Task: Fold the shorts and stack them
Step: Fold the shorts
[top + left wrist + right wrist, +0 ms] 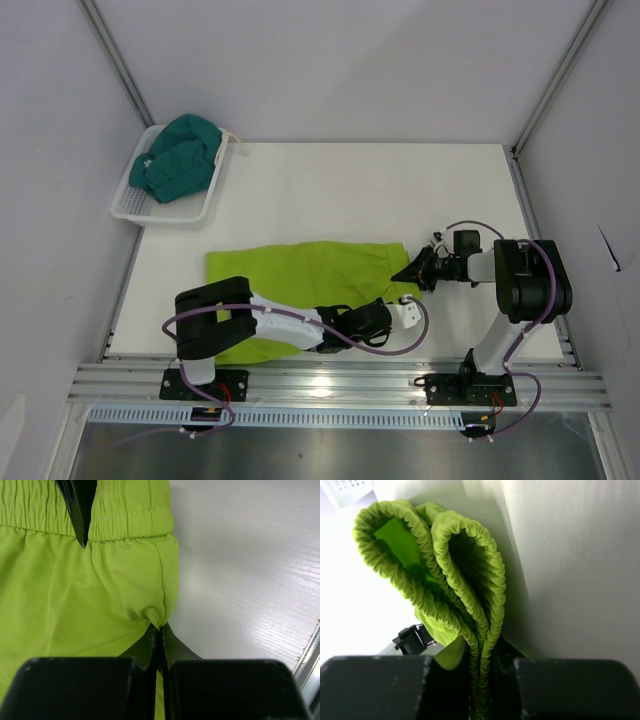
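Observation:
The lime green shorts [300,285] lie spread on the white table, waistband toward the right. My left gripper [384,303] is shut on a pinch of their side edge just below the waistband [161,614]; in the left wrist view its fingertips [165,635] meet on the fabric. My right gripper [411,271] is shut on the bunched elastic waistband [470,575], whose gathered folds run down between its fingers [525,680]. The dark teal shorts [180,155] sit crumpled in the basket at the back left.
The white mesh basket [128,205] stands at the table's back left corner. Grey walls enclose the table on three sides. An aluminium rail [340,385] runs along the near edge by both arm bases. Bare table surface [250,580] lies to the right of the shorts.

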Robot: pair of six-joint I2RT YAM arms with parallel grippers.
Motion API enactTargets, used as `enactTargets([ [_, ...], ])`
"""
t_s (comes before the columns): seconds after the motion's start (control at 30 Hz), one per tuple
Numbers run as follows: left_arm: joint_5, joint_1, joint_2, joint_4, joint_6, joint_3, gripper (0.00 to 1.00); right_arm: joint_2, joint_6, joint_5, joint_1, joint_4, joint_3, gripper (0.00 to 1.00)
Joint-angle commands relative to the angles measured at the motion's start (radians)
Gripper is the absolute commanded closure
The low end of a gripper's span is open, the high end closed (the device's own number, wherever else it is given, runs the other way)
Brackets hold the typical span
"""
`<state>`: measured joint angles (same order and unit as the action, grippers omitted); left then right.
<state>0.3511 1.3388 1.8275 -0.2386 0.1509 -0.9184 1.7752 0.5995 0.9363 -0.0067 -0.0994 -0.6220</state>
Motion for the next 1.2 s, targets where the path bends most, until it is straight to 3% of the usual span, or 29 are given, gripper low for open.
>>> enactTargets([
  [0.0, -0.046, 0.007, -0.054, -0.044, 0.007, 0.010, 1.00, -0.016, -0.017, -0.090, -0.009, 0.000, -0.025, 0.89],
  [0.1, -0.055, -0.013, -0.043, -0.027, -0.017, -0.008, 0.94, -0.043, -0.010, -0.122, -0.015, 0.015, -0.042, 0.94],
  [0.13, -0.093, -0.038, -0.046, -0.015, -0.045, -0.014, 0.81, -0.049, -0.013, -0.137, -0.021, 0.030, -0.060, 0.94],
  [0.23, -0.179, -0.095, -0.098, -0.024, -0.118, 0.001, 0.62, -0.057, -0.036, -0.171, -0.035, 0.085, -0.105, 1.00],
  [0.27, -0.232, -0.137, -0.115, -0.030, -0.135, 0.015, 0.51, -0.059, -0.053, -0.178, -0.042, 0.136, -0.120, 1.00],
  [0.37, -0.328, -0.231, -0.204, -0.044, -0.220, 0.052, 0.35, -0.069, -0.078, -0.214, -0.071, 0.199, -0.172, 1.00],
  [0.53, -0.383, -0.361, -0.378, -0.062, -0.391, 0.153, 0.26, -0.071, -0.136, -0.284, -0.096, 0.347, -0.287, 1.00],
  [0.7, -0.354, -0.547, -0.572, 0.001, -0.540, 0.282, 0.22, -0.076, -0.225, -0.329, -0.095, 0.497, -0.459, 1.00],
  [0.8, -0.250, -0.659, -0.652, 0.108, -0.570, 0.306, 0.19, -0.083, -0.251, -0.330, -0.096, 0.570, -0.525, 1.00],
  [0.87, -0.334, -0.763, -0.666, 0.105, -0.576, 0.342, 0.18, -0.088, -0.268, -0.329, -0.090, 0.604, -0.548, 1.00],
  [1.0, -0.411, -0.800, -0.597, 0.088, -0.599, 0.293, 0.19, -0.117, -0.261, -0.327, -0.075, 0.601, -0.532, 1.00],
  [1.1, -0.449, -0.800, -0.487, 0.001, -0.675, 0.227, 0.28, -0.129, -0.239, -0.312, -0.067, 0.573, -0.512, 1.00],
  [1.17, -0.481, -0.799, -0.406, -0.046, -0.692, 0.184, 0.45, -0.132, -0.231, -0.312, -0.059, 0.566, -0.505, 1.00],
])
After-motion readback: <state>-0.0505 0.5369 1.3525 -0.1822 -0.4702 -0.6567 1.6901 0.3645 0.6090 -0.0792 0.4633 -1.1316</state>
